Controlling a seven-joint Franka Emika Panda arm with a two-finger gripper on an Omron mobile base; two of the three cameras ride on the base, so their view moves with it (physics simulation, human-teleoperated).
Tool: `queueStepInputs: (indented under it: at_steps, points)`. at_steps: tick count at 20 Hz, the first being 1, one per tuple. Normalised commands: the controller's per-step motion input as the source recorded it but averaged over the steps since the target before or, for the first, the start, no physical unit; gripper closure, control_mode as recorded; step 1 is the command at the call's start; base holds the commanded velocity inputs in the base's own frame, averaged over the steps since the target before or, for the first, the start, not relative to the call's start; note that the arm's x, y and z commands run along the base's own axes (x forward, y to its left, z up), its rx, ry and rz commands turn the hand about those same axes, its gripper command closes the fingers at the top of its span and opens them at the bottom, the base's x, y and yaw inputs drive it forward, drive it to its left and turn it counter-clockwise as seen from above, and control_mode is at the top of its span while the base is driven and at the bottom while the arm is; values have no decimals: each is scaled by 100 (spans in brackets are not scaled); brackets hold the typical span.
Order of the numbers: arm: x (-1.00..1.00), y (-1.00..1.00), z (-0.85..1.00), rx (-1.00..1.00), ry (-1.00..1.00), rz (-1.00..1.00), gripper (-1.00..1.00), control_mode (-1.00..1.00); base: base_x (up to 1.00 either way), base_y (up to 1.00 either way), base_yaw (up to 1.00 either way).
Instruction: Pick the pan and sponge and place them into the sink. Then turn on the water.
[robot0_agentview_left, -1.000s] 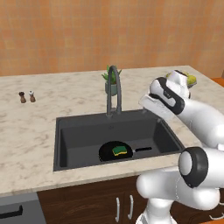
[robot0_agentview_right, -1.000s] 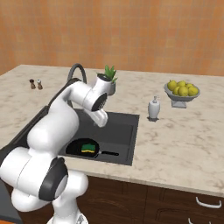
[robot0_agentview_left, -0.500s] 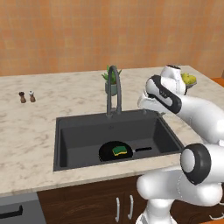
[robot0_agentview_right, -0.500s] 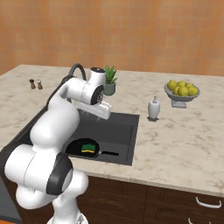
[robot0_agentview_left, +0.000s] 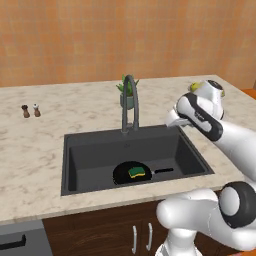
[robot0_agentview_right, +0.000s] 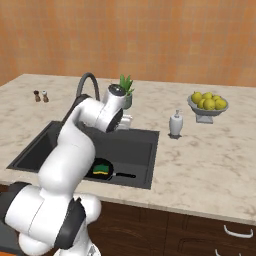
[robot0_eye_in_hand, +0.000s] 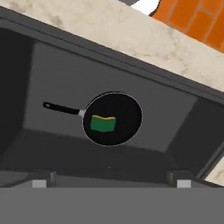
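Observation:
The black pan lies flat on the floor of the dark grey sink, its thin handle pointing right. The yellow and green sponge rests inside the pan. My gripper hovers above the sink's back right corner, right of the arched faucet, open and holding nothing. In the hand view the pan with the sponge lies far below the gripper, whose fingertips stand wide apart. From the right I see the gripper, pan and sponge. No stream runs from the faucet.
A small potted plant stands behind the faucet. Two small shakers sit on the counter at far left. A white soap dispenser and a bowl of lemons stand right of the sink.
The hand has turned and shifted a little above the sink's back right, staying open. The pan and the sponge have not moved.

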Motion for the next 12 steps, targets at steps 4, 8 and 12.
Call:
queueStepInputs:
  at_steps: [4, 8, 12]
  points:
    - [3, -2, 0, 0, -39, 43, -100, -100, 0, 0, 0]
    - [13, -1, 0, 0, -32, 44, -100, -100, 0, 0, 0]
    - [19, -11, 0, 0, -32, 43, -100, -100, 0, 0, 0]
